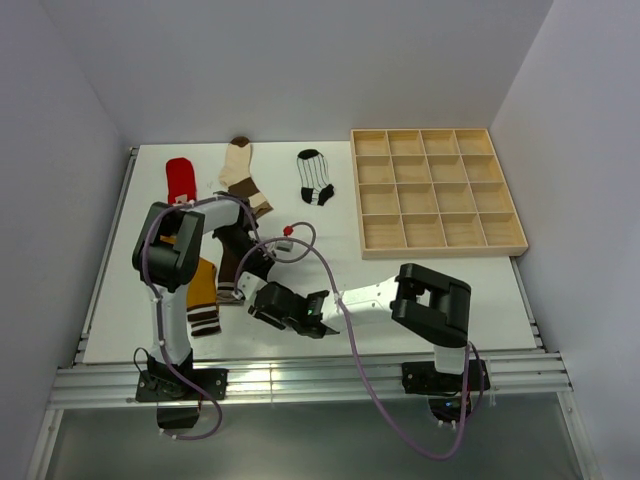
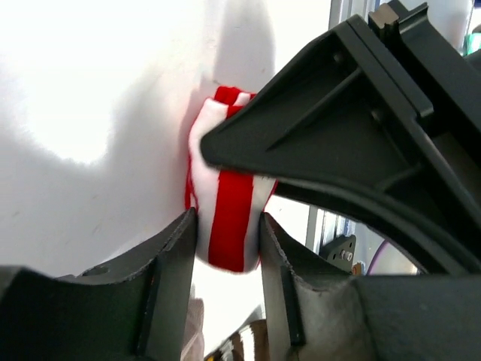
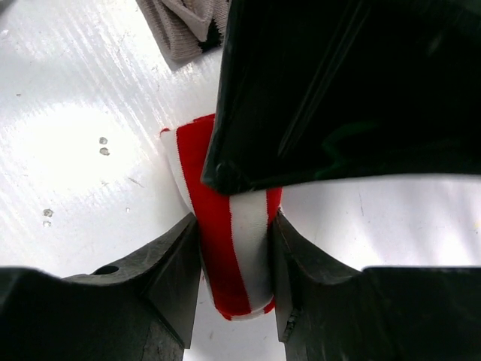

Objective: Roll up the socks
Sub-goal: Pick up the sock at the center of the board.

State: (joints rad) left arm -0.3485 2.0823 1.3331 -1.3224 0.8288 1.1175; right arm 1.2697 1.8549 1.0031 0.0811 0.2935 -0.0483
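Observation:
A rolled red-white striped sock [image 2: 225, 203] [image 3: 225, 226] sits on the white table between both grippers. My left gripper [image 2: 228, 226] [image 1: 260, 270] has its fingers pressed against both sides of the roll. From the opposite side my right gripper [image 3: 234, 233] [image 1: 262, 295] is shut on the same roll, squeezing it. In the top view the two grippers hide this sock. Flat on the table lie a mustard sock [image 1: 203, 285], a dark brown sock [image 1: 232, 262], a red sock [image 1: 181, 178], a cream-and-brown sock [image 1: 240, 165] and a white sock with black stripes [image 1: 315, 177].
A wooden tray [image 1: 435, 238] with several compartments stands at the back right. A brownish sock cuff [image 3: 188, 22] lies just beyond the roll in the right wrist view. Each wrist view is partly blocked by the other gripper's black body [image 2: 338, 113] [image 3: 338, 90].

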